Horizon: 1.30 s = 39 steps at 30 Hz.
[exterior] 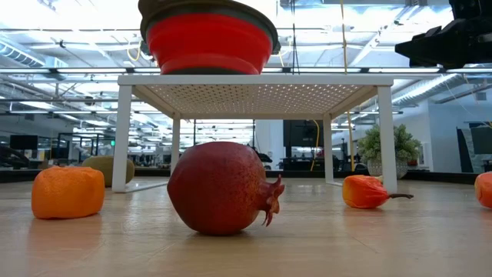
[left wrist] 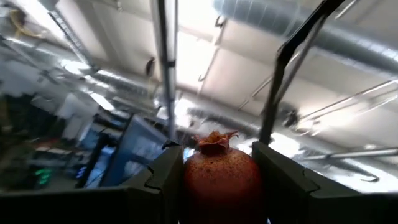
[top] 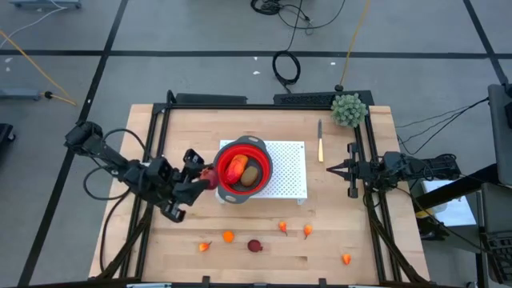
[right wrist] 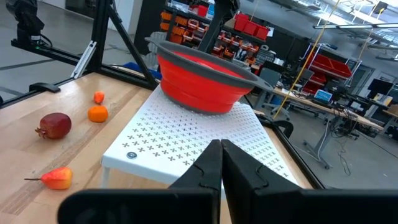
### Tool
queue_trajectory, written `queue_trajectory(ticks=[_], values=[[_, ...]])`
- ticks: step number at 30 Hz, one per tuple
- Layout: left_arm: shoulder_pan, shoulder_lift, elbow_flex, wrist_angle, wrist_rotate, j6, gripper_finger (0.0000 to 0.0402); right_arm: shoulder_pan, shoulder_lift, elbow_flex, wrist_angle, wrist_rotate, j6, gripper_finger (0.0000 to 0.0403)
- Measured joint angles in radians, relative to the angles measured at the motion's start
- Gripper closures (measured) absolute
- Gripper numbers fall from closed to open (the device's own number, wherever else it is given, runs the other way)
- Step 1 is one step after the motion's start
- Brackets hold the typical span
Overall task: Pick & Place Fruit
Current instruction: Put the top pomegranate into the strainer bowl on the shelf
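Up in the air, well above the bowl [top: 245, 170] and to its left, the left gripper [top: 206, 178] is clamped on a dark red pomegranate [left wrist: 221, 180], fingers [left wrist: 166, 180] pressed on both sides of it, crown sticking out past the tips. Bowl sits on a white perforated stand [top: 290, 171] and already has a red-orange oblong [top: 233, 168] and a brown kiwi [top: 251, 174] inside. Rest of the fruit is scattered on the table [top: 160, 248] in front of the stand: another pomegranate [top: 254, 246], a small orange [top: 228, 236], plus a few tiny orange bits [top: 307, 231]. Right gripper [top: 338, 169] waits off to the stand's right side, jaws pinched together with nothing in them
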Motion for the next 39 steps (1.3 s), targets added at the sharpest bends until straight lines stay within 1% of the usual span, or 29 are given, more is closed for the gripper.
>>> queue_trajectory(ticks=[3, 8, 10, 12, 18, 23, 27, 29, 39], values=[[0.000, 0.000, 0.000, -0.072, -0.125, 0.053, 0.0236, 0.000, 0.000, 0.000, 0.000, 0.000, 0.000, 0.0403], [0.000, 0.000, 0.000, -0.153, -0.400, 0.191, 0.0236, 0.000, 0.000, 0.000, 0.000, 0.000, 0.001, 0.0403], [0.006, 0.000, 0.000, -0.171, -0.483, 0.254, 0.0236, 0.000, 0.000, 0.000, 0.000, 0.000, 0.001, 0.0403], [0.012, 0.003, 0.000, -0.174, -0.535, 0.317, 0.0236, 0.000, 0.000, -0.001, 0.000, 0.000, 0.000, 0.0403], [0.034, 0.044, 0.000, -0.173, -0.582, 0.543, 0.0236, 0.000, 0.000, -0.052, 0.028, 0.003, 0.000, 0.0403], [0.062, 0.105, 0.000, -0.167, -0.638, 0.704, 0.0236, 0.000, 0.001, -0.117, 0.128, 0.003, -0.001, 0.0403], [0.093, 0.156, 0.000, -0.167, -0.728, 0.743, 0.0236, 0.000, 0.001, -0.144, 0.185, 0.003, -0.005, 0.0403], [0.106, 0.175, 0.000, -0.166, -0.752, 0.746, 0.0236, 0.000, 0.000, -0.152, 0.198, 0.003, -0.005, 0.0403], [0.123, 0.182, 0.015, -0.165, -0.764, 0.743, 0.0236, 0.000, 0.000, -0.153, 0.193, 0.003, 0.008, 0.0403]])
